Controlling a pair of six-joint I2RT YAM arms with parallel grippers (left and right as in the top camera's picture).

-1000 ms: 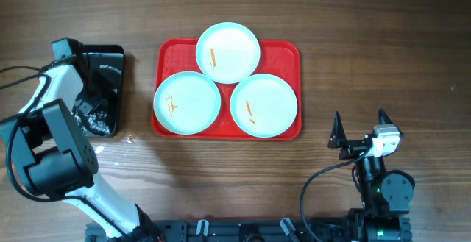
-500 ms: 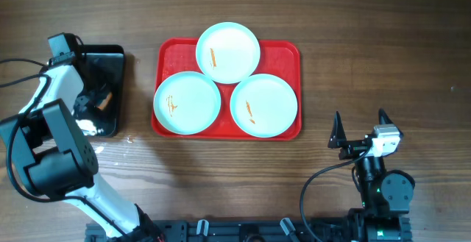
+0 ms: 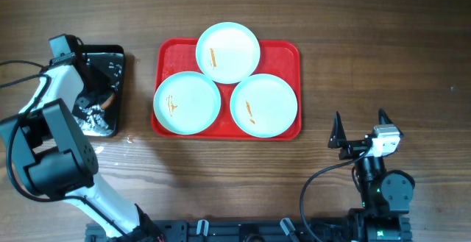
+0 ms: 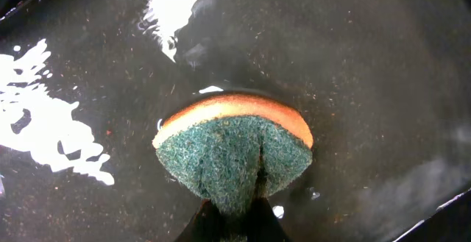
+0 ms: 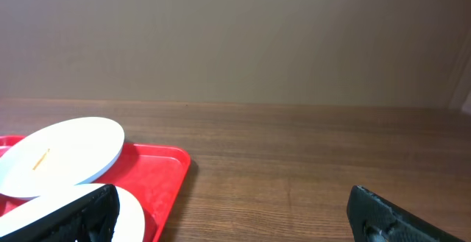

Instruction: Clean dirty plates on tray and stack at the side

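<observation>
Three pale plates lie on the red tray (image 3: 290, 53), each with orange smears: one at the back (image 3: 228, 53), one at the front left (image 3: 187, 104), one at the front right (image 3: 263, 105). My left gripper (image 4: 234, 223) is down inside the black bin (image 3: 112, 57), shut on a green-and-orange sponge (image 4: 234, 146) that it pinches into a fold over the wet bin floor. In the overhead view that gripper (image 3: 99, 98) sits in the bin's middle. My right gripper (image 3: 360, 128) stands open to the right of the tray, with nothing between its fingers (image 5: 390, 216).
The bin holds water with white glare on it. In the right wrist view the back plate (image 5: 62, 156) and the tray's corner (image 5: 165, 172) lie to the left, with bare wooden table (image 5: 294, 161) ahead.
Inside the bin, my left gripper opened and then shut again on the sponge; the glare on the water shifted. The right arm and the plates have not moved.
</observation>
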